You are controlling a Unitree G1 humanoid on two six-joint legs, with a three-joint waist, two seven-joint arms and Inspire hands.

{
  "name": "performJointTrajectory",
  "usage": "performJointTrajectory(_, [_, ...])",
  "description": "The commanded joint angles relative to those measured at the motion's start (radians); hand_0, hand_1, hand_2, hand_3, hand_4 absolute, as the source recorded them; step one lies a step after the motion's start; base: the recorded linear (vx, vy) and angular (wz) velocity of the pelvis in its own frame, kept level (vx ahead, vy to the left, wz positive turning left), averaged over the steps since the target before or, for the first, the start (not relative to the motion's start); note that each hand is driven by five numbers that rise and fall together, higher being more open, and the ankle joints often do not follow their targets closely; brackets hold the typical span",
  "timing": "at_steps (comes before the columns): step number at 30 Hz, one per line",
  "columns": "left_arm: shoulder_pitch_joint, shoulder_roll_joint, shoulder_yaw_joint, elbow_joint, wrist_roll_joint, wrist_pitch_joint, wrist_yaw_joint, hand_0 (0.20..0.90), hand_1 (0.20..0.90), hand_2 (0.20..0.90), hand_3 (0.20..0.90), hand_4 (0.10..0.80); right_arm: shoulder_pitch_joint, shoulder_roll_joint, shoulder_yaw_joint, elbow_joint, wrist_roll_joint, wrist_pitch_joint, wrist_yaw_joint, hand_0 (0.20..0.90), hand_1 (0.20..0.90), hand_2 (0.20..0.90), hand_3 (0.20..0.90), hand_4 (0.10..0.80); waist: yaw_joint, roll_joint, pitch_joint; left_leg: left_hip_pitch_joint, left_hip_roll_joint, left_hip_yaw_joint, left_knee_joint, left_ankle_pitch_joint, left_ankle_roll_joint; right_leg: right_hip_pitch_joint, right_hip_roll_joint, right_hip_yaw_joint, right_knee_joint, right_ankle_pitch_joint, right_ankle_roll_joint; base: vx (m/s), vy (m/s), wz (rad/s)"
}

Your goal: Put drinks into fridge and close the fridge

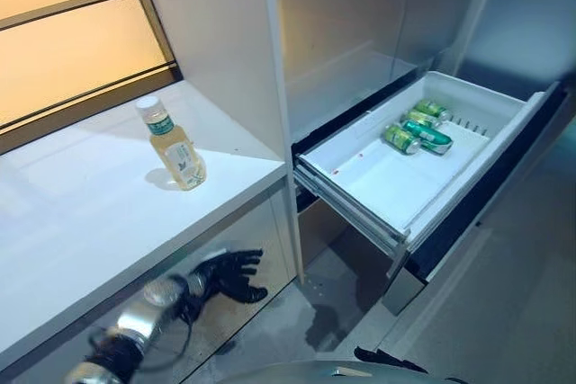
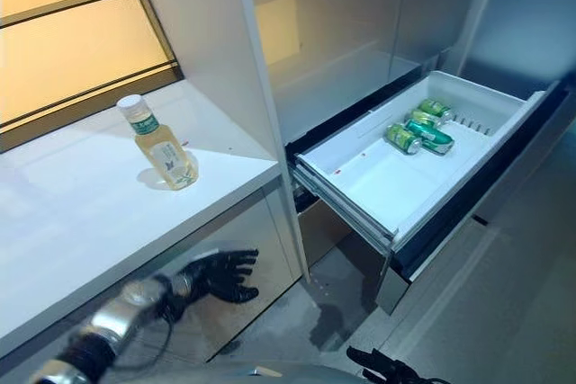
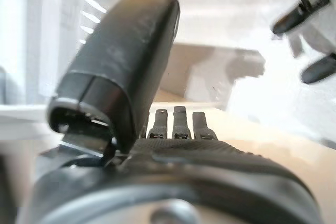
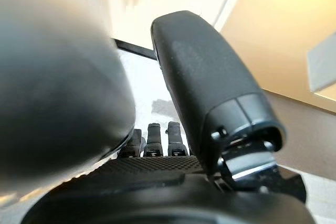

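Observation:
A bottle (image 1: 175,146) of yellow drink with a white cap stands upright on the white counter (image 1: 90,213). Green cans (image 1: 416,125) lie at the far end of the white fridge drawer (image 1: 396,177), which is pulled out to the right. My left hand (image 1: 229,274) hangs below the counter's front edge, open and empty, well below the bottle; its wrist view shows straight fingers (image 3: 173,124). My right hand (image 2: 387,368) is low near the floor in front of the drawer, open and empty, with straight fingers (image 4: 155,140).
A tall white fridge panel (image 1: 225,51) rises between the counter and the drawer. A window with amber panes (image 1: 63,33) runs behind the counter. Grey floor (image 1: 504,312) lies to the right of the drawer.

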Motion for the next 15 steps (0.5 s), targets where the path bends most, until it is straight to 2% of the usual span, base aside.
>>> performJointTrajectory(1, [-0.112, -0.060, 0.094, -0.201, -0.437, 0.086, -0.159, 0.900, 0.900, 0.900, 0.900, 0.800, -0.028, 0.008, 0.006, 0.014, 0.037, -0.010, 0.024, 0.900, 0.900, 0.900, 0.900, 0.800, 0.031, -0.007, -0.024, 0.015, -0.032, 0.039, 0.007, -0.091, 0.024, -0.024, -0.048, -0.001, 0.010, 0.031, 0.085, 0.025, -0.017, 0.27])
performJointTrajectory(2, [-0.117, -0.096, 0.151, -0.250, -0.592, 0.099, -0.179, 0.900, 0.900, 0.900, 0.900, 0.800, -0.018, 0.014, 0.004, 0.010, 0.031, -0.012, 0.024, 0.900, 0.900, 0.900, 0.900, 0.800, 0.035, -0.011, -0.027, 0.016, -0.031, 0.036, 0.007, -0.093, 0.022, -0.019, -0.049, -0.005, 0.009, 0.029, 0.083, 0.029, -0.019, 0.22])
performJointTrajectory(5, [-0.130, -0.141, 0.209, -0.298, -0.762, 0.065, -0.169, 0.900, 0.900, 0.900, 0.900, 0.800, -0.009, 0.025, 0.003, 0.006, 0.017, -0.012, 0.023, 0.900, 0.900, 0.900, 0.900, 0.800, 0.035, -0.019, -0.030, 0.020, -0.028, 0.032, 0.007, -0.097, 0.020, -0.013, -0.050, -0.009, 0.009, 0.024, 0.080, 0.042, -0.030, 0.12])
performJointTrajectory(7, [-0.151, -0.176, 0.258, -0.340, -0.849, 0.015, -0.147, 0.900, 0.900, 0.900, 0.900, 0.800, -0.001, 0.043, 0.010, 0.007, 0.008, -0.018, 0.017, 0.900, 0.900, 0.900, 0.900, 0.800, 0.038, -0.029, -0.034, 0.023, -0.025, 0.029, 0.007, -0.100, 0.019, -0.009, -0.049, -0.012, 0.011, 0.019, 0.075, 0.044, -0.051, 0.12])
performJointTrajectory(8, [-0.171, -0.194, 0.286, -0.369, -0.876, -0.050, -0.119, 0.900, 0.900, 0.900, 0.900, 0.800, 0.003, 0.055, 0.018, 0.008, 0.005, -0.023, 0.013, 0.900, 0.900, 0.900, 0.900, 0.800, 0.041, -0.035, -0.036, 0.025, -0.025, 0.026, 0.007, -0.102, 0.019, -0.005, -0.049, -0.015, 0.011, 0.016, 0.072, 0.039, -0.044, 0.08])
performJointTrajectory(10, [-0.186, -0.198, 0.313, -0.392, -0.859, -0.139, -0.086, 0.900, 0.900, 0.900, 0.900, 0.800, 0.009, 0.063, 0.026, 0.009, 0.002, -0.029, 0.011, 0.900, 0.900, 0.900, 0.900, 0.800, 0.043, -0.041, -0.037, 0.028, -0.024, 0.022, 0.007, -0.104, 0.017, 0.000, -0.049, -0.021, 0.011, 0.011, 0.070, 0.034, -0.036, 0.05])
performJointTrajectory(11, [-0.194, -0.197, 0.324, -0.412, -0.847, -0.159, -0.051, 0.900, 0.900, 0.900, 0.900, 0.800, 0.011, 0.065, 0.027, 0.008, 0.001, -0.029, 0.010, 0.900, 0.900, 0.900, 0.900, 0.800, 0.045, -0.043, -0.038, 0.030, -0.023, 0.020, 0.007, -0.106, 0.017, 0.002, -0.048, -0.024, 0.011, 0.008, 0.069, 0.033, -0.032, 0.04])
performJointTrajectory(13, [-0.212, -0.179, 0.350, -0.452, -0.736, -0.287, 0.027, 0.900, 0.900, 0.900, 0.900, 0.800, 0.014, 0.070, 0.033, 0.005, 0.001, -0.025, 0.004, 0.900, 0.900, 0.900, 0.900, 0.800, 0.053, -0.049, -0.041, 0.032, -0.022, 0.017, 0.007, -0.106, 0.016, 0.008, -0.048, -0.032, 0.011, 0.003, 0.067, 0.042, -0.033, 0.06])
performJointTrajectory(15, [-0.231, -0.147, 0.392, -0.489, -0.563, -0.452, 0.145, 0.900, 0.900, 0.900, 0.900, 0.800, 0.021, 0.077, 0.045, 0.005, 0.004, -0.028, 0.003, 0.900, 0.900, 0.900, 0.900, 0.800, 0.066, -0.057, -0.045, 0.034, -0.020, 0.009, 0.007, -0.107, 0.014, 0.014, -0.047, -0.045, 0.010, -0.004, 0.064, 0.042, -0.036, 0.06])
